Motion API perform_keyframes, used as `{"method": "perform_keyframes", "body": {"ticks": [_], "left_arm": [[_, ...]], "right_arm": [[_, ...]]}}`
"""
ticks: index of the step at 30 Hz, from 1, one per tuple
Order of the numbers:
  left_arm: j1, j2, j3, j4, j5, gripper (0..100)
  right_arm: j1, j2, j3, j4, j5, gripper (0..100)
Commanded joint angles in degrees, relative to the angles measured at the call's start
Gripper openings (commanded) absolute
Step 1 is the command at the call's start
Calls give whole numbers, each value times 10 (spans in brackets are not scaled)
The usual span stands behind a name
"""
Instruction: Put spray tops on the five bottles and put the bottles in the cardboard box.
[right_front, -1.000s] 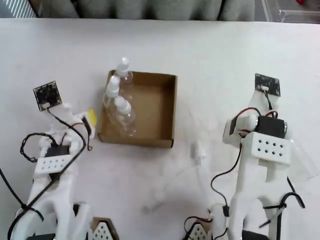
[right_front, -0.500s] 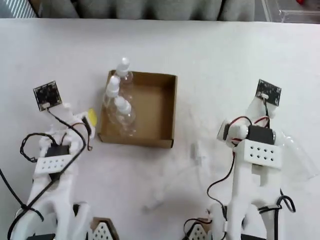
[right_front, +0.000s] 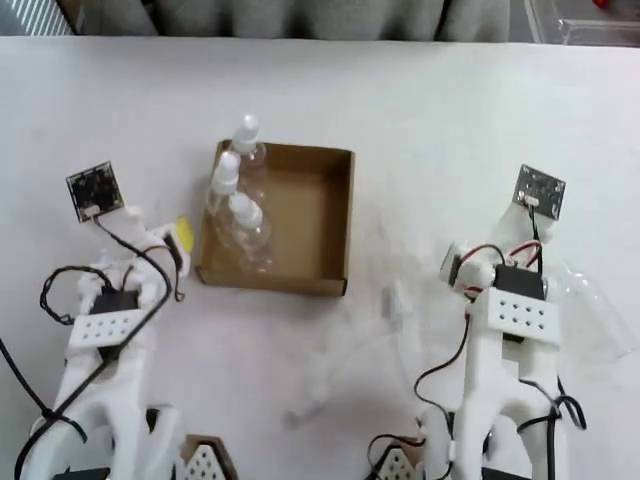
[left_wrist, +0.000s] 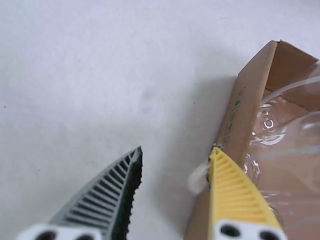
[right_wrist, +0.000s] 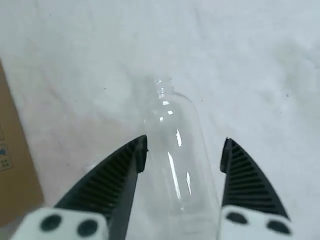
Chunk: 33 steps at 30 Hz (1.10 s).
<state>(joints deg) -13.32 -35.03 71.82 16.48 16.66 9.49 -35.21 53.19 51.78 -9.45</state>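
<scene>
Shifted my right pincer slightly beside the cardboard box; it's open over an uncapped bottle, so capping probably comes next.

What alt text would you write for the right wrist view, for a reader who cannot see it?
The right gripper, open, straddles an uncapped clear bottle on the white table. A side of the cardboard box is nearby.

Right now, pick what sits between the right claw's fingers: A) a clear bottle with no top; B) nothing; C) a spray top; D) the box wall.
A: the right wrist view shows a clear bottle with a bare neck between the fingers of the open right claw.
</scene>
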Motion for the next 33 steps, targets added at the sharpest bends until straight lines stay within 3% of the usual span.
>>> {"method": "perform_keyframes", "body": {"ticks": [1, 33], "left_arm": [[0, -3, -19, -3, -1, 211], [0, -2, -19, -3, -1, 211]], "right_arm": [[-24, -10, -9, 5, -4, 212], [-35, 82, -92, 40, 5, 213]]}}
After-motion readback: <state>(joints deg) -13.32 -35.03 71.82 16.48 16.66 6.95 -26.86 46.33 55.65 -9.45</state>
